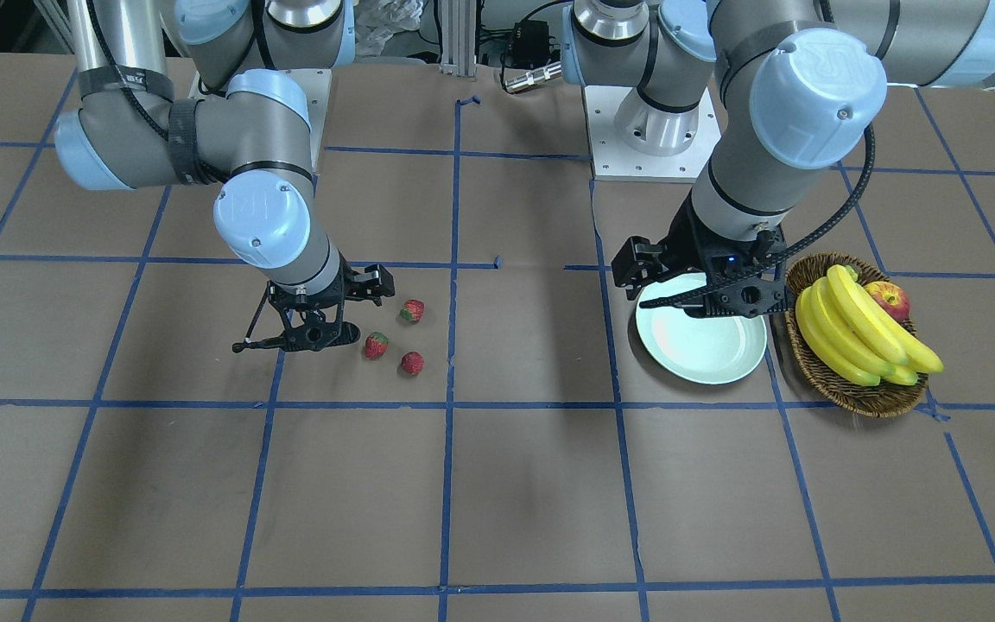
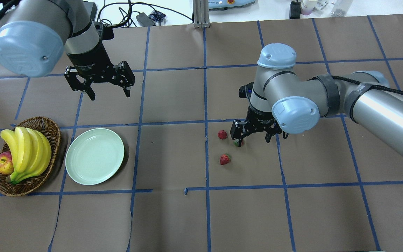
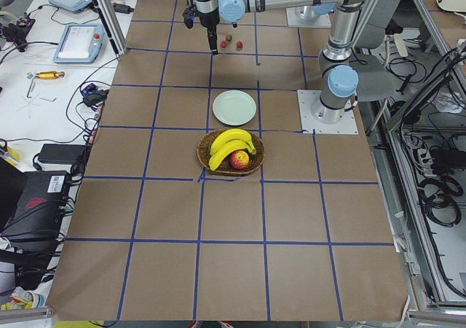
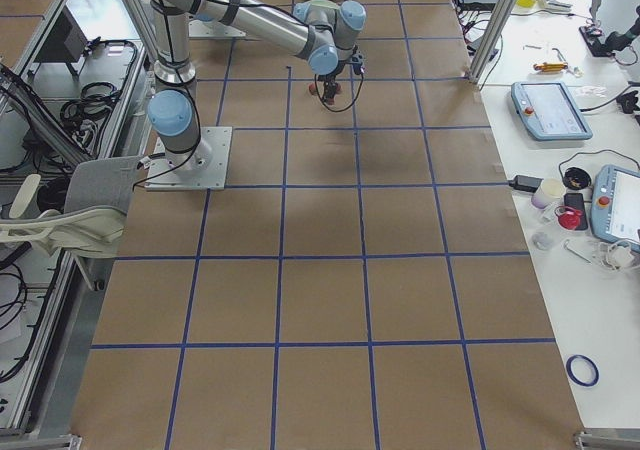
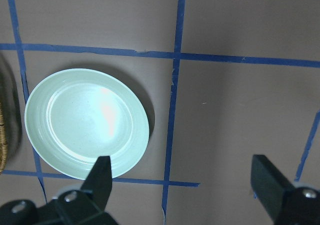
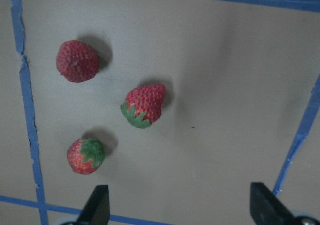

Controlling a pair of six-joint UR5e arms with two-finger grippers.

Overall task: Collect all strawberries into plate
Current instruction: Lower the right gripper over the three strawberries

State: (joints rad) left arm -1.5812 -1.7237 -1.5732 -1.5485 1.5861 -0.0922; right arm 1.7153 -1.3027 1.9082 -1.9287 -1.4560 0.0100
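Note:
Three red strawberries lie close together on the brown table: one [image 2: 222,134], one [image 2: 225,159], and one [image 2: 238,142] half hidden under my right gripper [image 2: 253,140]. In the right wrist view they are a capless-looking berry [image 6: 77,61], a middle one [image 6: 144,105] and a near one [image 6: 86,156], all ahead of the open, empty right gripper [image 6: 180,210]. The pale mint plate [image 2: 94,155] is empty. My left gripper [image 2: 109,94] is open and empty, hovering near the plate [image 5: 87,122]. In the front view the strawberries [image 1: 376,345] lie beside the right gripper [image 1: 312,333].
A brown wicker basket [image 2: 49,131] with bananas [image 2: 26,150] and an apple [image 2: 2,162] stands right next to the plate, on its outer side. Blue tape lines grid the table. Cables and devices lie beyond the far edge.

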